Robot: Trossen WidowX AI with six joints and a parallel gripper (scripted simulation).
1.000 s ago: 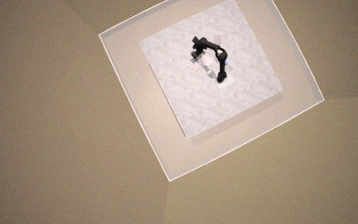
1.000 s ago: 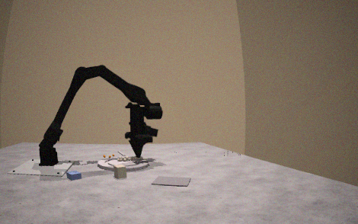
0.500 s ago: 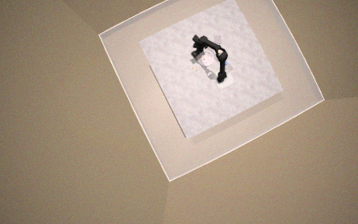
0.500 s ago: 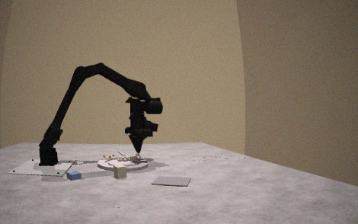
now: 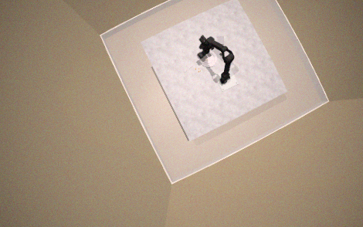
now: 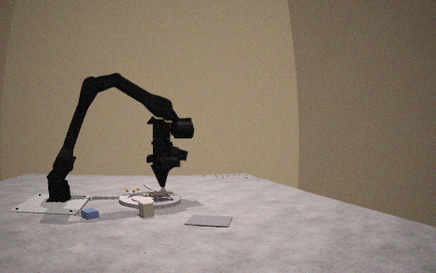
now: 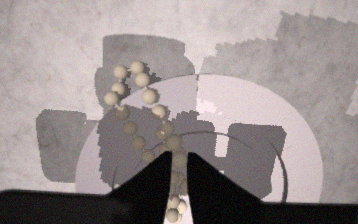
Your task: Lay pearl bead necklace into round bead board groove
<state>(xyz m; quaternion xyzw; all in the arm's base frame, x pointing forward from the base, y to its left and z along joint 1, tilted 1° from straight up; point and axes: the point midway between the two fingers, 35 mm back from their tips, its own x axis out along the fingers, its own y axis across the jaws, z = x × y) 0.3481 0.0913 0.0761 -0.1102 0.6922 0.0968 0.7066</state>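
Observation:
The pearl bead necklace (image 7: 150,96) (image 6: 152,194) lies partly across the round bead board (image 7: 240,95) (image 6: 127,203) (image 5: 211,60). In the wrist view its far loop reaches past the board's upper left edge. Two strands run from that loop back to my gripper (image 7: 180,154) (image 6: 161,187), which is shut on the necklace just above the board. A small cluster of beads shows between the fingers at the bottom of that view. Thin curved groove lines show on the board, partly under shadow. The fingers hide part of the board and of the necklace.
In the exterior view, a beige block (image 6: 147,209) stands close in front of the board. A blue block (image 6: 90,214) lies left of it, and a flat grey plate (image 6: 209,221) lies right. Small orange balls (image 6: 134,190) (image 5: 198,69) lie behind the board.

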